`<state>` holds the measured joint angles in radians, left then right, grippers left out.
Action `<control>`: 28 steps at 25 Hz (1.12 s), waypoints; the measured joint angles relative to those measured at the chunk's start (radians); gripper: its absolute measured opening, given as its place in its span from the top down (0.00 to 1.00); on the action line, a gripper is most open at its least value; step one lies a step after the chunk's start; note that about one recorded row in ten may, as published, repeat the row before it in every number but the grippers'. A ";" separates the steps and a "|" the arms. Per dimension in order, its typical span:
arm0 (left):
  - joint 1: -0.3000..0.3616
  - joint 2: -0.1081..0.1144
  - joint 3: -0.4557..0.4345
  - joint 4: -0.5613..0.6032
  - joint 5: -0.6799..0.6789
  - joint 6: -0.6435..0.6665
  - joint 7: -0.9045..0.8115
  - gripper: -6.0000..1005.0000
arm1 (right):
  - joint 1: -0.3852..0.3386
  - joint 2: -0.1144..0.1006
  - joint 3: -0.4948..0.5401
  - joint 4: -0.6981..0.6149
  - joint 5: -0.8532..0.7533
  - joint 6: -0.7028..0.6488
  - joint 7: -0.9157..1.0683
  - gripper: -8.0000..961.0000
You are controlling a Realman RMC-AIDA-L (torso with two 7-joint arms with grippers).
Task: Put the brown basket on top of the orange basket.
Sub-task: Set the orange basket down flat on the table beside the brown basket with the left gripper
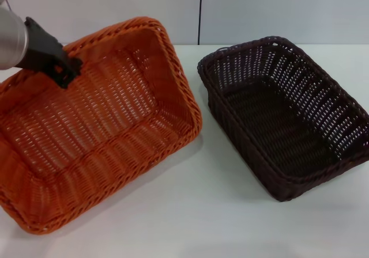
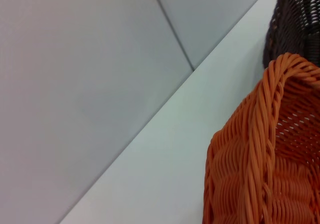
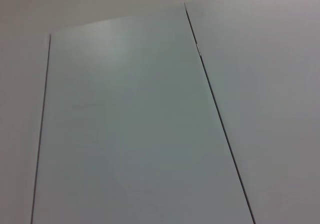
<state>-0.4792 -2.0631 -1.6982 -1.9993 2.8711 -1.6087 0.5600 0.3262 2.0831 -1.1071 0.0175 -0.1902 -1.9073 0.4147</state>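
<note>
**Left gripper at orange basket's far rim; brown basket untouched**

Left gripper (image 1: 64, 74) sits at the far rim of the orange basket (image 1: 98, 131), on the robot's left. Its fingers are pinching the braid. The orange basket looks tipped, far edge raised toward the camera (likely lifted by that rim). Left wrist view shows its corner (image 2: 265, 149) close up, the brown basket (image 2: 295, 24) just behind it.

Brown basket (image 1: 285, 117) rests flat on the white counter (image 1: 202, 223), right side, near the orange one but apart. Not yet stacked.

Right gripper not seen; its wrist camera faces only blank wall panels.

Judgement: the arm is handling the orange basket, not the brown one the task names.
</note>
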 joint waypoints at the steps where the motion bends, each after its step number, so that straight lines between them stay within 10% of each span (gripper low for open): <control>1: -0.004 0.000 0.001 0.001 -0.001 0.000 0.005 0.84 | 0.000 0.000 0.000 0.000 0.000 0.000 0.000 0.15; 28: -0.079 -0.003 0.106 0.108 -0.077 0.043 0.048 0.85 | 0.001 -0.002 0.000 -0.004 -0.013 0.024 -0.002 0.15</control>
<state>-0.5586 -2.0663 -1.5918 -1.8913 2.7943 -1.5658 0.6078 0.3275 2.0811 -1.1075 0.0137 -0.2034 -1.8831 0.4128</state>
